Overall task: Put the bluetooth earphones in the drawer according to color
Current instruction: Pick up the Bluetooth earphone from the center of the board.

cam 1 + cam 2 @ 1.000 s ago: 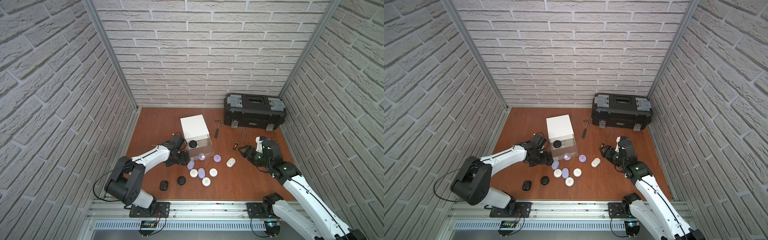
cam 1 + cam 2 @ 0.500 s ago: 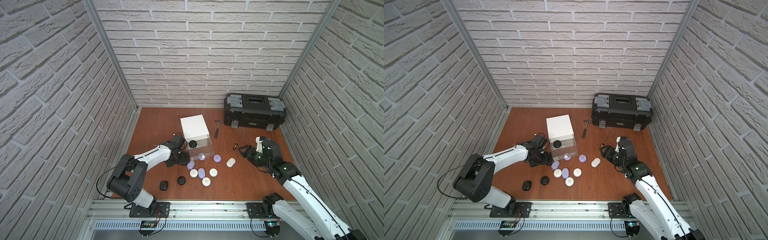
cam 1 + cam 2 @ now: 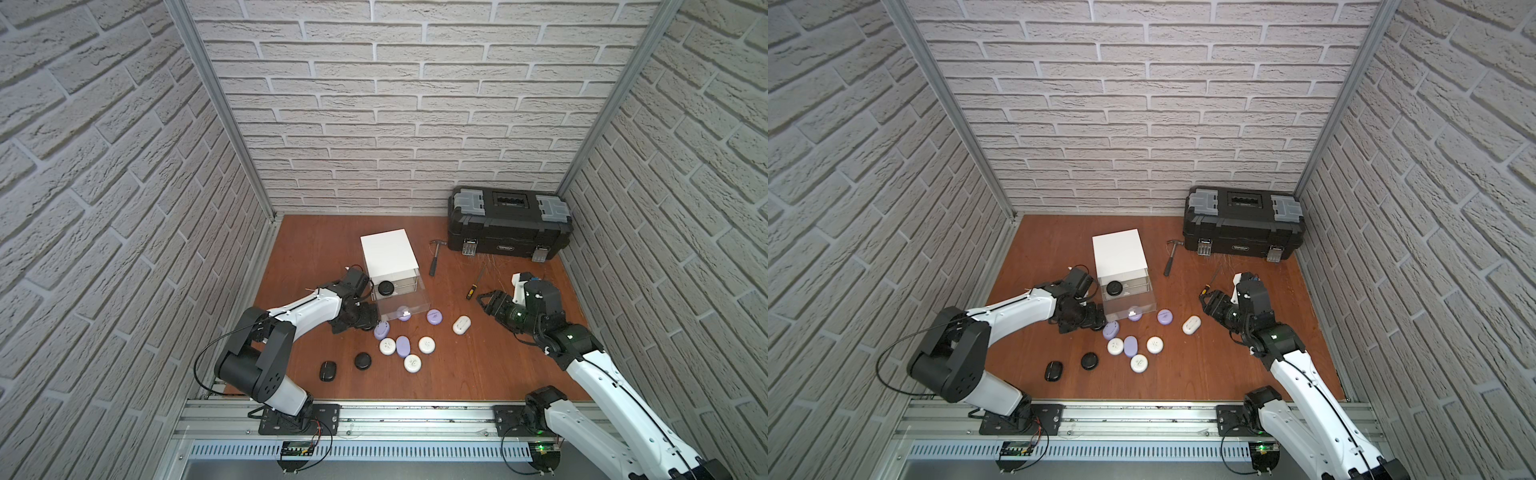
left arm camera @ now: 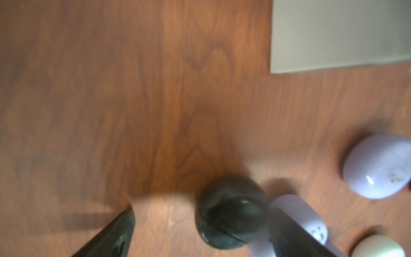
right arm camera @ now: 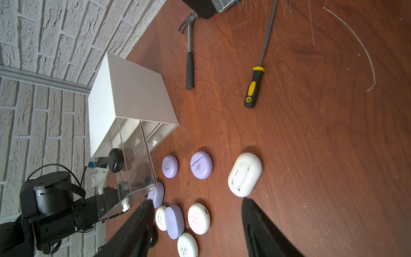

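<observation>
Left wrist view: left gripper stands fully open and empty, straddling a black case on the table. Right gripper is part open, empty. One stored case lies in the open drawer; the other cases lie loose, so sorting looks barely begun.

Left wrist view, blurred throughout. A lavender case was partly hidden behind a finger of the left gripper; a white case was cut off by the frame edge.
</observation>
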Robot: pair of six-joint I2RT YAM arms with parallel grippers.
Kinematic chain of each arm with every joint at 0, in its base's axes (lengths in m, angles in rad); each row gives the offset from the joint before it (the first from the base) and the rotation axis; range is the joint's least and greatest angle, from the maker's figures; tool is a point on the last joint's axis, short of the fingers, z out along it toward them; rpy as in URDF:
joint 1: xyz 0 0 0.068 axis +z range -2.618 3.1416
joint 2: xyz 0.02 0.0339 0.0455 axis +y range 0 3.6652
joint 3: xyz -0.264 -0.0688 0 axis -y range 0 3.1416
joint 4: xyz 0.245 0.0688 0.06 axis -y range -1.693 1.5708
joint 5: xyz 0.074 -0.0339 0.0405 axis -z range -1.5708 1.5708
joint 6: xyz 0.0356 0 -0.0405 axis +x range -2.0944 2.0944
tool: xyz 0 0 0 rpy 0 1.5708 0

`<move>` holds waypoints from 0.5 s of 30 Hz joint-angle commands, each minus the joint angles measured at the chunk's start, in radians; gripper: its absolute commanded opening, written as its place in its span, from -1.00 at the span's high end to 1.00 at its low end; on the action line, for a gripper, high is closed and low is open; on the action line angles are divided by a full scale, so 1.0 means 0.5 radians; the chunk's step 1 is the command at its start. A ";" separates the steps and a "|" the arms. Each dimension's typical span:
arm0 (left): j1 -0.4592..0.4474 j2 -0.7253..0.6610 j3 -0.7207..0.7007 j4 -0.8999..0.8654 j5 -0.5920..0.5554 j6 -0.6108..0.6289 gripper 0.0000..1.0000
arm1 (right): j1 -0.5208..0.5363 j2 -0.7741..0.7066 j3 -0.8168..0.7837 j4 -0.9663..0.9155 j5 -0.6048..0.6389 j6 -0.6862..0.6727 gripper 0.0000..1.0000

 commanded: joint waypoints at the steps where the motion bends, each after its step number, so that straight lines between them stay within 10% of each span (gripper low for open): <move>1: 0.044 -0.019 -0.026 -0.150 -0.121 0.053 -0.96 | -0.020 -0.021 -0.002 0.052 0.004 -0.006 -0.34; 15: 0.039 -0.145 0.023 -0.331 -0.207 0.127 -0.84 | -0.020 0.022 0.010 0.083 -0.028 0.000 -0.34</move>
